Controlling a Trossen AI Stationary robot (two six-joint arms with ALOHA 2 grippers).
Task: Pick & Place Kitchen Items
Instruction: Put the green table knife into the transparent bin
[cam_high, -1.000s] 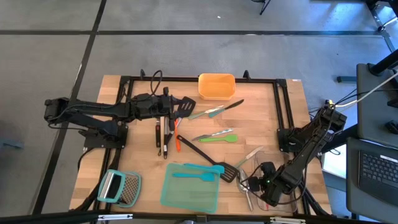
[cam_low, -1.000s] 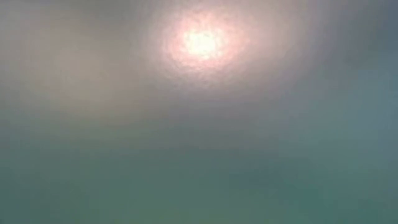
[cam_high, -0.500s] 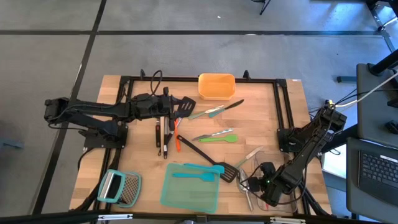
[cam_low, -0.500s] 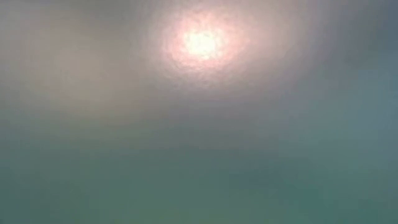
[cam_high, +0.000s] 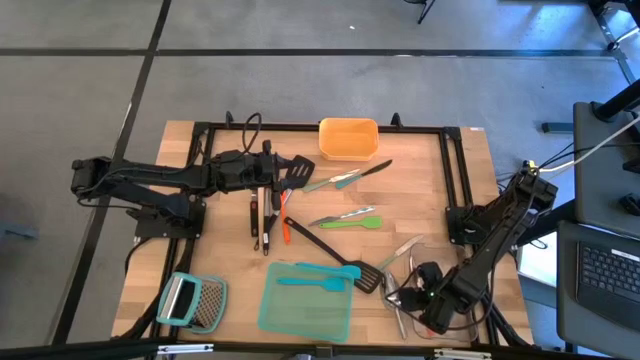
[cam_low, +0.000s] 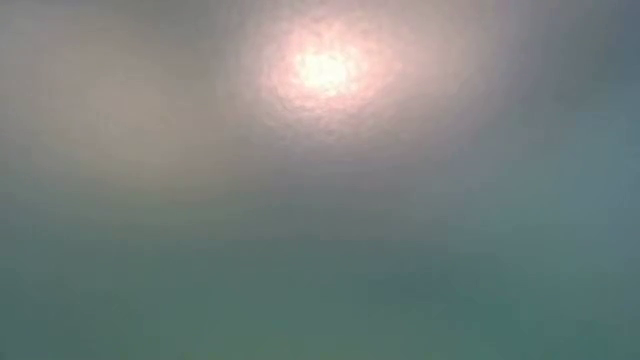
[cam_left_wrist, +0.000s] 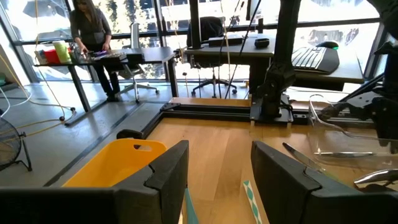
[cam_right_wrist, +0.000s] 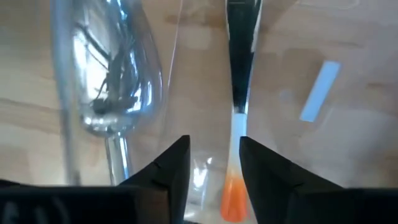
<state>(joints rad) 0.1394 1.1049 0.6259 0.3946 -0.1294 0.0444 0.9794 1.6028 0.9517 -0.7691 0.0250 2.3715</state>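
My right gripper (cam_right_wrist: 214, 165) points down, open, over the clear container (cam_high: 408, 272) at the table's near right. Under it lie a silver spoon (cam_right_wrist: 115, 93) and a slim utensil (cam_right_wrist: 239, 74) with a dark part and an orange end, which runs into the gap beside one finger; I cannot tell whether they touch. My left gripper (cam_left_wrist: 219, 180) hangs level and open above the table's far middle, with nothing between its fingers. A long black turner (cam_high: 335, 255), a green spatula (cam_high: 352, 222) and a knife (cam_high: 350, 177) lie flat on the wood.
An orange container (cam_high: 348, 137) stands at the far edge, and a teal container (cam_high: 305, 312) holding teal spatulas (cam_high: 315, 282) sits at the near middle. A grater (cam_high: 195, 300) lies near left. Several utensils (cam_high: 266, 218) lie below the left arm. The low view shows only blur.
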